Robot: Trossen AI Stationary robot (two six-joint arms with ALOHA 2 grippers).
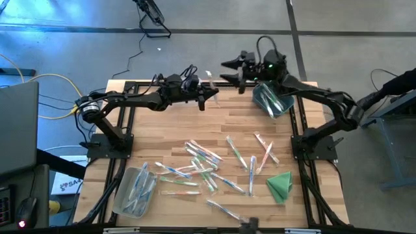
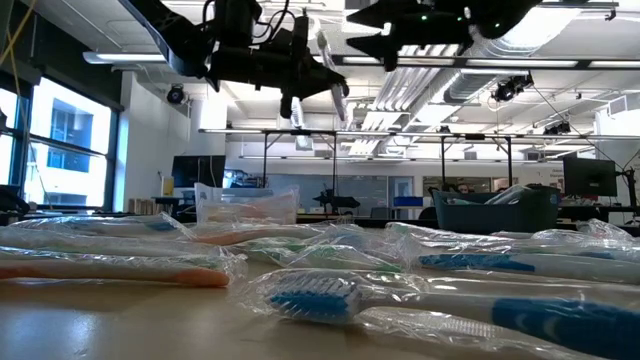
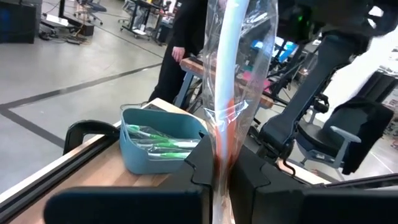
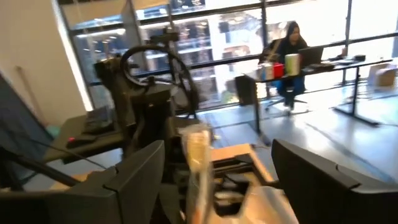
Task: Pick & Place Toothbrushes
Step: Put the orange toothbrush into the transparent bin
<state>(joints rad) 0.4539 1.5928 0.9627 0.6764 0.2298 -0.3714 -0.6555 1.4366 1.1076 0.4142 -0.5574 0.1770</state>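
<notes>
My left gripper (image 1: 208, 97) is high over the table's far middle, shut on a toothbrush (image 3: 231, 74), a white stick with an orange part in a clear wrapper. My right gripper (image 1: 225, 71) is higher, just to its right, open. Its fingers (image 4: 140, 180) stand wide just short of the toothbrush (image 4: 198, 162), without touching it. Several more wrapped toothbrushes (image 1: 208, 166) lie loose on the wooden table (image 1: 169, 123). A blue bin (image 1: 270, 101) at the far right holds green-accented toothbrushes (image 3: 158, 146). My left gripper pinches the wrapped toothbrush between its two fingers at the orange part (image 3: 222, 158) near its lower end. The fingers come in level and lie across it. The toothbrush stands nearly upright, most of it rising above the fingers, lifted well clear of the table.
A clear bin (image 1: 133, 192) with a few toothbrushes stands at the near left. A folded green cloth (image 1: 279, 185) lies at the near right. Black frame rails (image 1: 127, 130) run along the table's sides. A person (image 3: 186, 37) stands beyond the right edge.
</notes>
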